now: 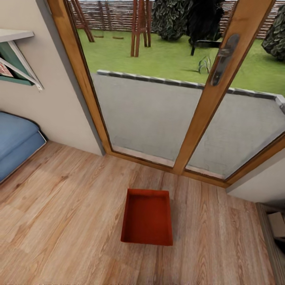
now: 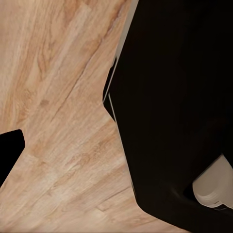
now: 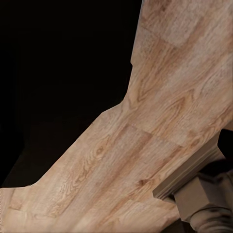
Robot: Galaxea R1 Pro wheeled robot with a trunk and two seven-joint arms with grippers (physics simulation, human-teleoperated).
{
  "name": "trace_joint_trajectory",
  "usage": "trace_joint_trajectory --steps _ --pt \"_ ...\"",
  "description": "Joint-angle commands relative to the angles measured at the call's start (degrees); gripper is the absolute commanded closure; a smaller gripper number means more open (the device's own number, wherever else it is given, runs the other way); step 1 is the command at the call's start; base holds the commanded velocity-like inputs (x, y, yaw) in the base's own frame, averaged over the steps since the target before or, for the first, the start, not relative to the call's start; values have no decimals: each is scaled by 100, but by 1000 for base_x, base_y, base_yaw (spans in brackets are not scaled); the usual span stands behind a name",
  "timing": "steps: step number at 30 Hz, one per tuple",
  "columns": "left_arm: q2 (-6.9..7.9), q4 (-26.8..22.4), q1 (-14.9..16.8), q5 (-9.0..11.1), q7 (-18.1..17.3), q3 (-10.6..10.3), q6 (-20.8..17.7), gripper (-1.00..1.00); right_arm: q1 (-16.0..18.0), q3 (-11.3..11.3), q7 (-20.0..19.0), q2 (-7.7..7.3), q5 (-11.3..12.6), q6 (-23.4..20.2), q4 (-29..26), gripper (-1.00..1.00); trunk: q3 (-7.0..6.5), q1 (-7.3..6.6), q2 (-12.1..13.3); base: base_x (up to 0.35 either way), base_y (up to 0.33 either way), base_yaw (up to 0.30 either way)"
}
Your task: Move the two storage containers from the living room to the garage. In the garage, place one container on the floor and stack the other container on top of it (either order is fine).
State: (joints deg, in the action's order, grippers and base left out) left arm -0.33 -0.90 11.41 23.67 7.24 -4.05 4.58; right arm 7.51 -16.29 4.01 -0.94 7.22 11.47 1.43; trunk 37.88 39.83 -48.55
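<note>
One orange-red storage container lies on the light wood planks of the living room, a little in front of the glass doors. It is topless and has nothing in it. In the left wrist view, a dark fingertip of my left gripper sits at the picture's edge, with bare planks beside it and nothing held. The right wrist view likewise shows a dark fingertip of my right gripper at the edge over bare planks. In both views the other finger merges with my black body.
A blue sofa stands at the left under a wall shelf. The wooden door frame with its handle rises behind the container. A piece of grey-brown furniture sits at the right edge. Wood flooring surrounds the container.
</note>
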Motion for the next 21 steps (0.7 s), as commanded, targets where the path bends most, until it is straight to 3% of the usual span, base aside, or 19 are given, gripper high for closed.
trace_joint_trajectory --steps 1,21 --pt "-2 2 2 42 19 -44 17 -100 5 -50 -4 0 59 32 15 -100 13 0 -3 0 0 -27" --pt "-2 2 2 42 16 -44 17 -100 5 -55 -3 18 41 10 15 -100 157 0 -3 0 0 -118"
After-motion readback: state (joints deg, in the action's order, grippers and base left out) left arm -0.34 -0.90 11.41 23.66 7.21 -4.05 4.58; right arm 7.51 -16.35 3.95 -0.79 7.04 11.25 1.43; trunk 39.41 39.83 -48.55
